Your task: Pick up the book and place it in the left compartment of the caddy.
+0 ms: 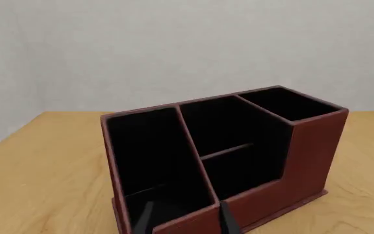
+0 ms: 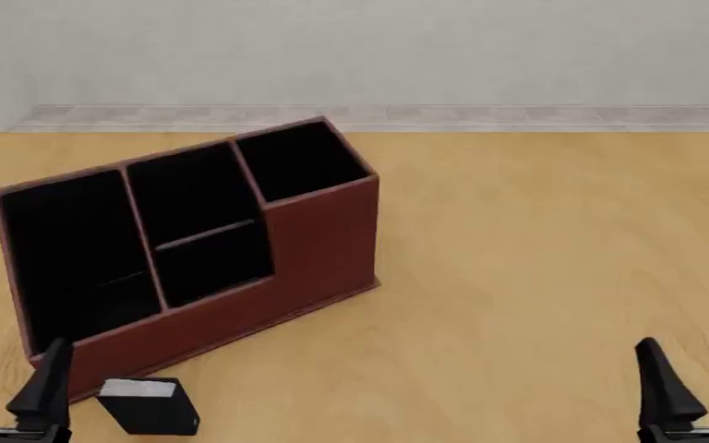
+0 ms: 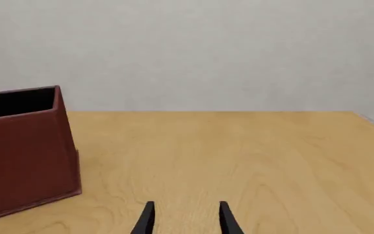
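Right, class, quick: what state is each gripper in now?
Left gripper: open, holding nothing; the book lies beside it.
Right gripper: open, holding nothing.

A large reddish-brown caddy [image 2: 318, 242] stands upright on the left half of a wooden table, turned at an angle so its right end sits farther back. It has four black-lined sections and a stepped front wall. The left compartment [image 2: 74, 254], widest and tallest, holds nothing visible. A small, thick black book [image 2: 151, 406] with a white page edge stands on the table just in front of the caddy's near left corner.
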Robot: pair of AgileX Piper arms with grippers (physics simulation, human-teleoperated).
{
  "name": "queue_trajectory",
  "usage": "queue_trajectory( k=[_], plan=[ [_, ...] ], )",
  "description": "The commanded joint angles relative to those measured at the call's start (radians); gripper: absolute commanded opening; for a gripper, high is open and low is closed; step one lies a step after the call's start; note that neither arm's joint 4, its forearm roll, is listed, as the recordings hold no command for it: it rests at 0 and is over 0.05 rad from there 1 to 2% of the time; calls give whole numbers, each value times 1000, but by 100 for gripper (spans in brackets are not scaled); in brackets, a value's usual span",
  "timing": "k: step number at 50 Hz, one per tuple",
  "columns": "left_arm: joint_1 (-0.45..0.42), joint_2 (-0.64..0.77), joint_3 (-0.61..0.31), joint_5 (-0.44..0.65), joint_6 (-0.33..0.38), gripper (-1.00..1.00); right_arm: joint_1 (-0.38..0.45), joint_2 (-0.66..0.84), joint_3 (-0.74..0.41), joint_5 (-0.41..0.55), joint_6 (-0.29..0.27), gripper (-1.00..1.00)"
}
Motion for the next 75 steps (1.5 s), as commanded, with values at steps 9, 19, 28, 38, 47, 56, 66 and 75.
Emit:
queue_trajectory(
  k=[9,19,28,38,47,56,66,75],
  plan=[
    [2,10,-5,-6,1,100,0,5,-3,-2,0,100],
    [2,15,-5,-10,1,100,0,5,-3,-2,1,100],
    [-14,2,-101,32,33,100,0,6,-3,-2,1,100],
    [-122,145,-326,160,151,100,0,6,-3,-2,1,100],
    [-168,245,-496,258,281,100,0,5,-3,-2,1,100],
    [-332,322,-645,350,463,100,0,5,-3,-2,0,100],
    [-487,357,-748,406,647,100,0,6,-3,-2,0,100],
    [-478,425,-728,463,861,100,0,5,-3,-2,1,100]
  ],
)
